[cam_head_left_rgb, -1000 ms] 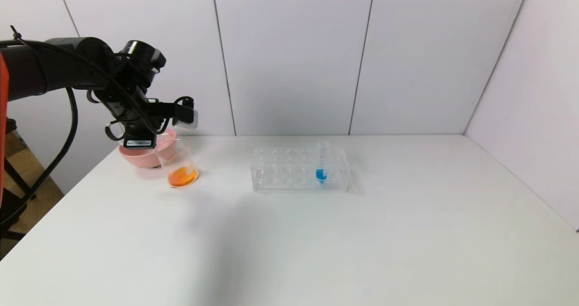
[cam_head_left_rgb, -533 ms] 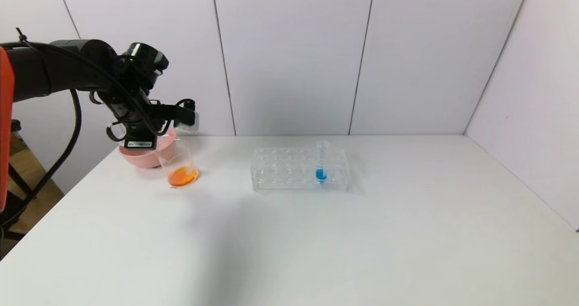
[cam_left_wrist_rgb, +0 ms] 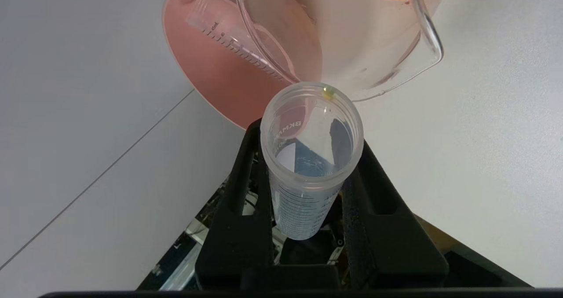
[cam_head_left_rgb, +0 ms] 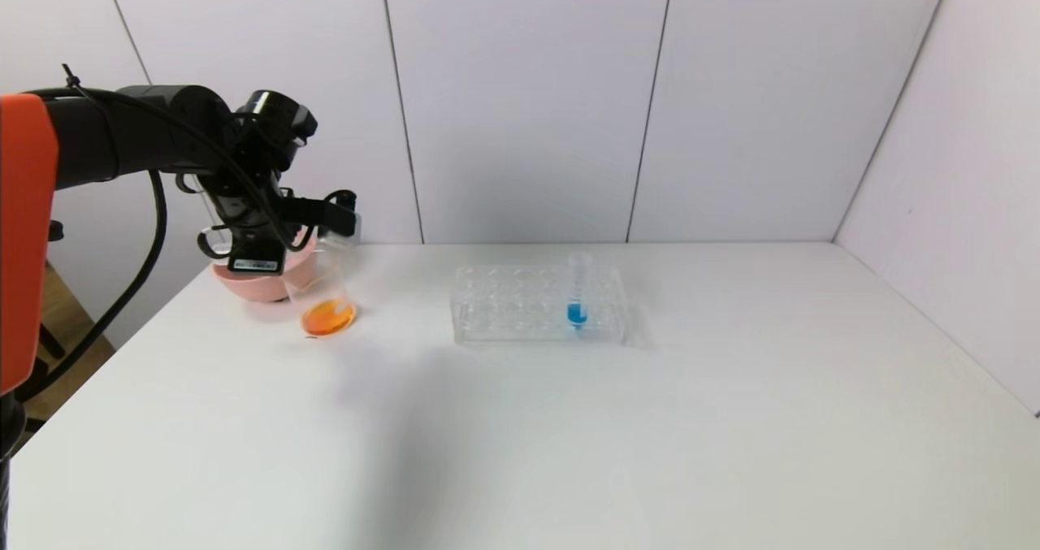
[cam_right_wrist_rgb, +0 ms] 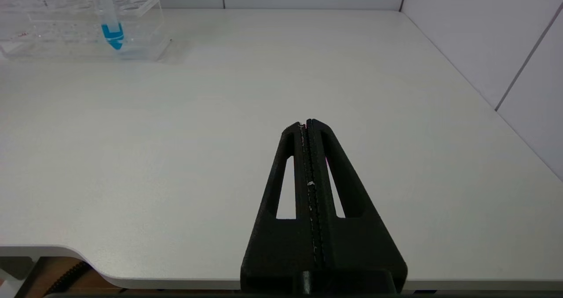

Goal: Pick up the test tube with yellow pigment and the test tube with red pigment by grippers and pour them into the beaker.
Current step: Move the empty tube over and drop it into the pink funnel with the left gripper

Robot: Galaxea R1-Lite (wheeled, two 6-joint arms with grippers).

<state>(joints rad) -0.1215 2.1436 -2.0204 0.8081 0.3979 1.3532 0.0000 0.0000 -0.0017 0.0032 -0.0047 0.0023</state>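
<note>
The left gripper (cam_left_wrist_rgb: 310,174) is squeezing the test tube with yellow pigment (cam_left_wrist_rgb: 311,157) (it looks nearly empty, though I can't be sure). The tube's open mouth points at the beaker (cam_head_left_rgb: 323,294), just above its rim. The right gripper (cam_right_wrist_rgb: 309,128) is closed and far away.

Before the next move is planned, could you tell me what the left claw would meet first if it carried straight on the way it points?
Probably the beaker: the left claw, shut on an emptied tube, points at its rim. The pink bowl sits just behind; depth is unclear.
</note>
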